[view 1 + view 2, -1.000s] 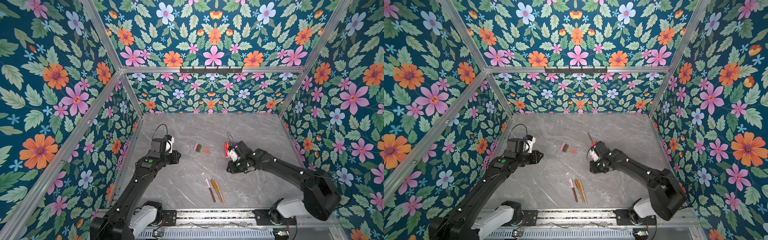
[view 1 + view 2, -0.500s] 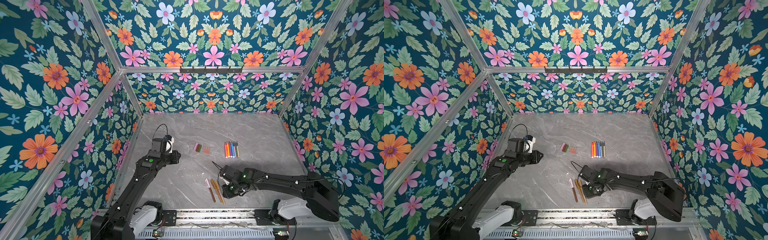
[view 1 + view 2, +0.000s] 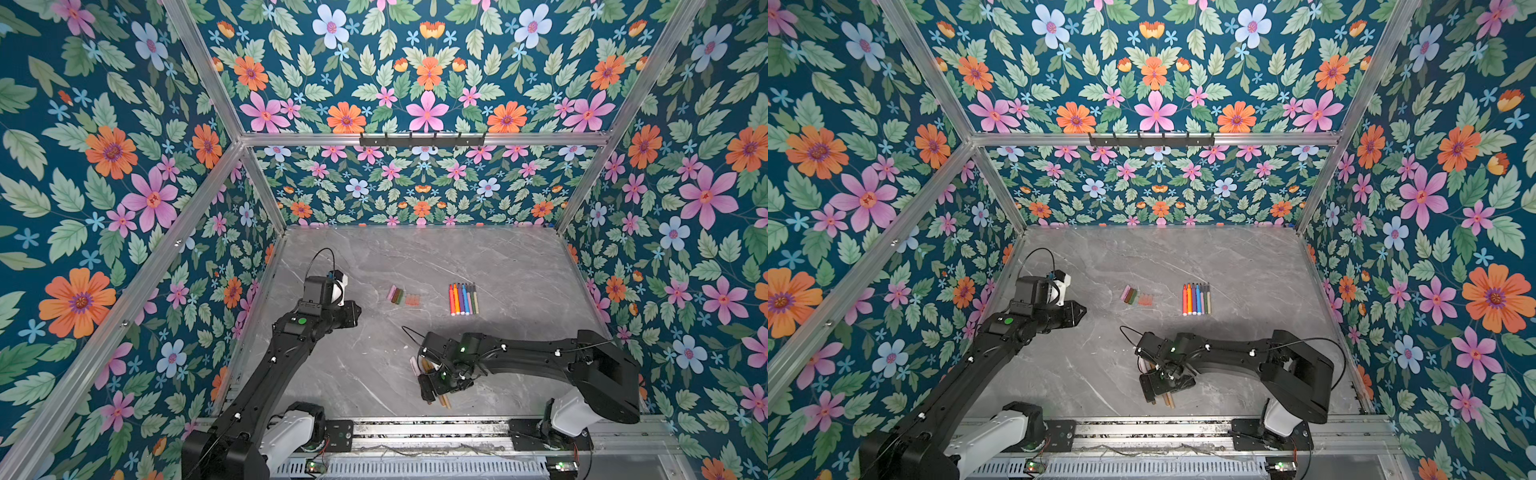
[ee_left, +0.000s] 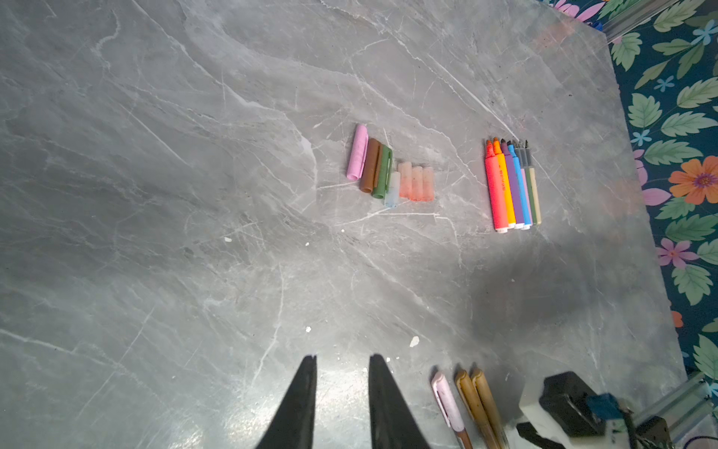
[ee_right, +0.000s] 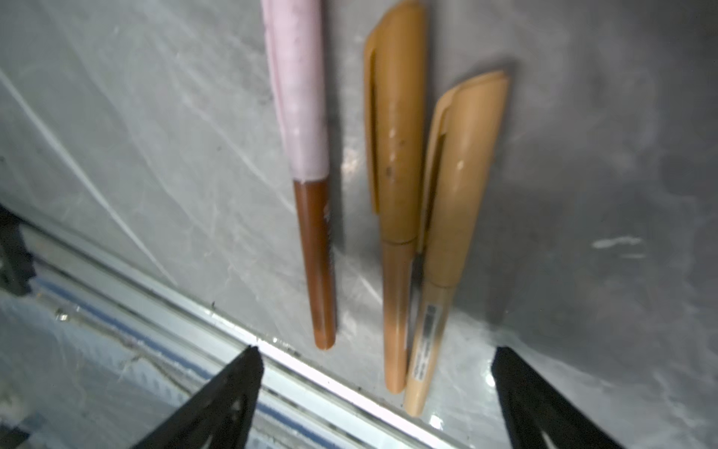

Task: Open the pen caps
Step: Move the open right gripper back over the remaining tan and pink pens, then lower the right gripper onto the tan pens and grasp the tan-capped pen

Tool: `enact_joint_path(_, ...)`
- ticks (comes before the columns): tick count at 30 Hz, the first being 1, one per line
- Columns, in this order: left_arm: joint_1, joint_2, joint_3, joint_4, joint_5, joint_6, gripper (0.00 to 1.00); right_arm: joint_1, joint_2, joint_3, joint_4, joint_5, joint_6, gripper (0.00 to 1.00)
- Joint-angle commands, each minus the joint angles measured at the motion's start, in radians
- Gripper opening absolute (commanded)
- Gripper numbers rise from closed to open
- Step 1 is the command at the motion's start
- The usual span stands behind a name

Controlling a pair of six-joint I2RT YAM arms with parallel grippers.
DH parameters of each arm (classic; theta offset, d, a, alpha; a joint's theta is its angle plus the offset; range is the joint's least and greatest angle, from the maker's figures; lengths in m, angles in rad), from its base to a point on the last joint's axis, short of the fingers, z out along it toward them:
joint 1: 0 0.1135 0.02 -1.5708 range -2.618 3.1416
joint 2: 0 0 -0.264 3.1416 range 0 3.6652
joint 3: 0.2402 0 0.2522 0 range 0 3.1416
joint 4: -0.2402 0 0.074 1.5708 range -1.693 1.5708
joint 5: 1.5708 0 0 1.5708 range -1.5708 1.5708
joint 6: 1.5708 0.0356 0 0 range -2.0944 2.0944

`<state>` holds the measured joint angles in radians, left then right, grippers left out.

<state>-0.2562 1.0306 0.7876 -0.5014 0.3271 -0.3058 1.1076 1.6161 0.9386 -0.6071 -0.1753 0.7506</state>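
Three capped pens lie side by side near the table's front edge: a brown pen [image 5: 316, 264] with a pink cap [image 5: 307, 116] and two gold pens [image 5: 396, 155] [image 5: 458, 175] with gold caps. My right gripper [image 5: 373, 350] hangs over their tail ends, wide open and empty; in both top views it [image 3: 430, 392] covers most of them. A row of uncapped pens [image 3: 462, 299] [image 4: 511, 186] lies mid-table, with loose pen caps [image 3: 403, 296] [image 4: 388, 171] to its left. My left gripper [image 4: 342, 357] [image 3: 351, 313] hovers at the left, its jaws a little apart and empty.
The grey marble table [image 3: 415, 257] is boxed in by floral walls on three sides. An aluminium rail [image 5: 311, 373] runs along the front edge, just past the capped pens' tails. Small white flecks [image 4: 414, 341] dot the surface.
My right arm left the pen row at mid-table and swung to the front, above the three capped pens, and its jaws opened wide. The left arm stayed still.
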Motion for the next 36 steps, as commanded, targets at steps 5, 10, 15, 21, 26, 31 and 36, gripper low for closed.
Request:
enact_joint_path(5, 0.001, -0.007, -0.001, 0.015, 0.006, 0.007, 0.27, 0.01, 0.12, 0.093, -0.083, 0.059, 0.07, 0.97)
enact_joint_path(10, 0.0, -0.011, -0.001, 0.018, 0.008, 0.008, 0.27, 0.045, 0.238, 0.233, -0.213, 0.126, 0.081, 0.87)
enact_joint_path(15, 0.0, -0.014, -0.003, 0.018, 0.009, 0.009, 0.27, 0.064, 0.292, 0.282, -0.279, 0.178, 0.13, 0.73)
enact_joint_path(21, 0.0, -0.014, -0.002, 0.018, 0.009, 0.008, 0.27, 0.062, 0.293, 0.292, -0.301, 0.2, 0.143, 0.51)
enact_joint_path(26, 0.001, -0.017, -0.003, 0.02, 0.006, 0.007, 0.27, 0.036, 0.292, 0.292, -0.302, 0.204, 0.127, 0.45)
enact_joint_path(31, 0.001, -0.013, -0.004, 0.018, 0.006, 0.007, 0.27, -0.016, 0.284, 0.294, -0.288, 0.2, 0.076, 0.36)
enact_joint_path(36, 0.0, -0.009, -0.002, 0.018, 0.004, 0.007, 0.27, -0.085, 0.294, 0.31, -0.289, 0.203, 0.0, 0.36)
